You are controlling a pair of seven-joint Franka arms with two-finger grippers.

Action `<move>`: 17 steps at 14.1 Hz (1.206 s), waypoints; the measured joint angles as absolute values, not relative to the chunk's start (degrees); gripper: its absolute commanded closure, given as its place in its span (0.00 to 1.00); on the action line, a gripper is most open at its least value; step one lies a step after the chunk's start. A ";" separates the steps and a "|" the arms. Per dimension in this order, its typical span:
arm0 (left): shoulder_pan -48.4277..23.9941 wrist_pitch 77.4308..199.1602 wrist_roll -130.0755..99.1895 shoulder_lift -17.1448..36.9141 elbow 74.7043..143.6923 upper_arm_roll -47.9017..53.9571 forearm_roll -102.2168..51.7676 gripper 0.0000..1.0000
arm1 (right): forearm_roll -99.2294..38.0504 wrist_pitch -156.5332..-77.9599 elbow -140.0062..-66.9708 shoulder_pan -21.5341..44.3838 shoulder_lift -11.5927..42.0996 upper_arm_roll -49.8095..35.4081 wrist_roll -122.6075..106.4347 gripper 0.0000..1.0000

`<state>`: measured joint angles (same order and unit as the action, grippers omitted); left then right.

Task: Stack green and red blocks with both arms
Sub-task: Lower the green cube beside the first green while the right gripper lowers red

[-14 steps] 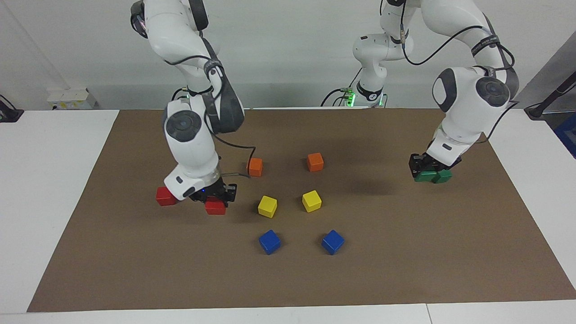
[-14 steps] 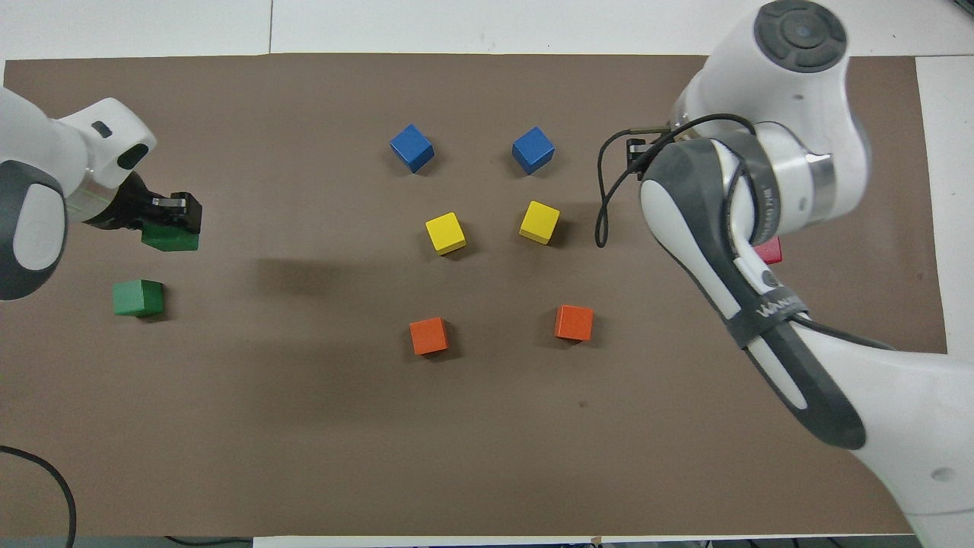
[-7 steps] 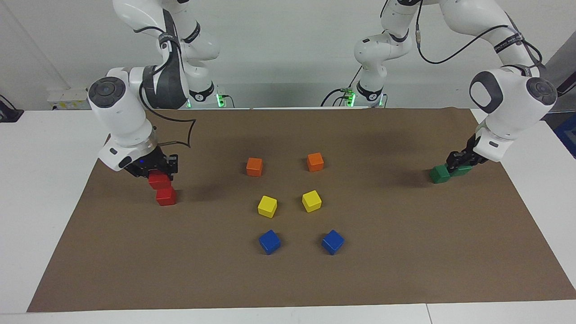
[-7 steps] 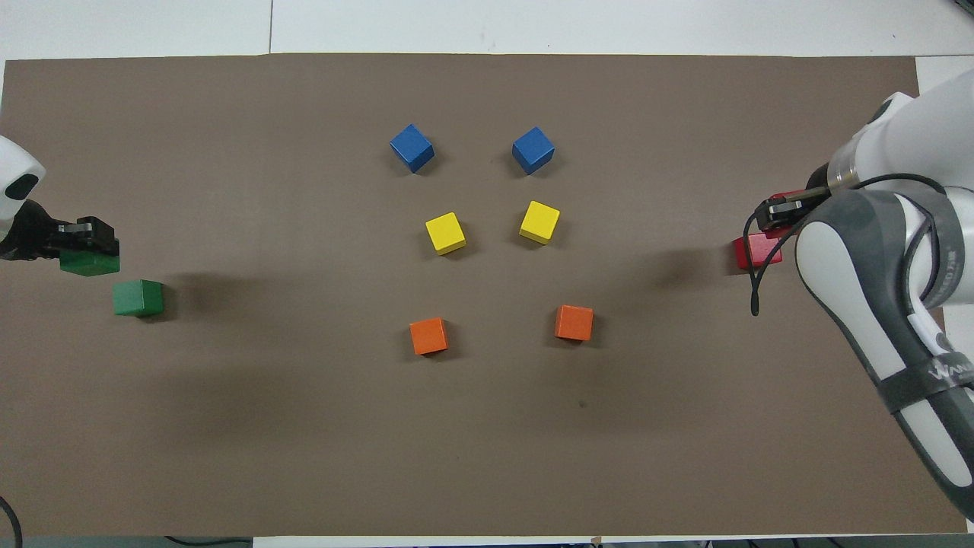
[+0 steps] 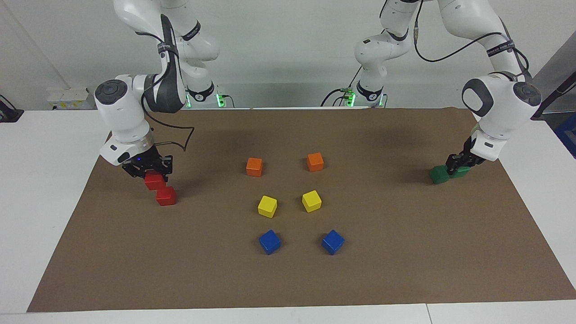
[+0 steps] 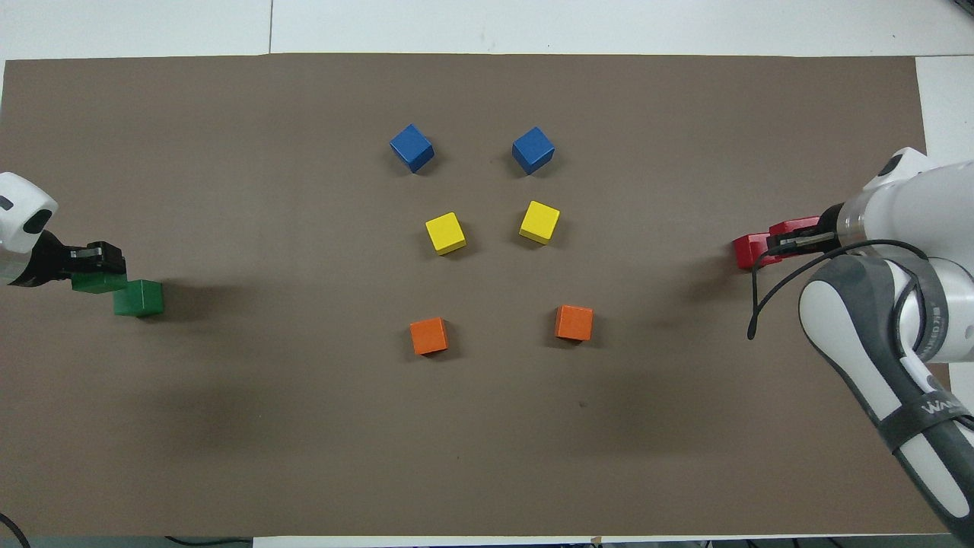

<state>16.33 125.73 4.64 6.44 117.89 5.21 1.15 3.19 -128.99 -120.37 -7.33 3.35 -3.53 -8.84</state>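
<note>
- While both arms are out at the mat's (image 5: 405, 279) ends, a red block (image 5: 154, 180) is clamped by the right gripper (image 5: 150, 173), apparently just above the second red block (image 5: 166, 196).
- A green block (image 5: 460, 172) is gripped by the left gripper (image 5: 455, 165), beside the other green block (image 5: 438, 174).

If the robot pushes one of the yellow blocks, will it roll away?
Probably not. The yellow block is a cube resting on a flat face, so it should slide rather than roll. It looks hard and stiff, with crisp edges, so it likely won't squash. Its surface looks glossy, so it might slip a little on the brown mat.
</note>
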 measured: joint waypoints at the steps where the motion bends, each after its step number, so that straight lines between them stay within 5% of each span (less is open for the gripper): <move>1: 16.33 126.88 4.64 6.43 118.84 5.21 1.15 1.00 | 2.41 -129.57 -120.57 -8.02 3.30 -3.53 -10.15 1.00; 17: 16.88 129.66 7.53 5.76 122.76 5.24 1.15 1.00 | 0.30 -133.20 -121.50 -8.78 6.79 -4.07 -7.61 1.00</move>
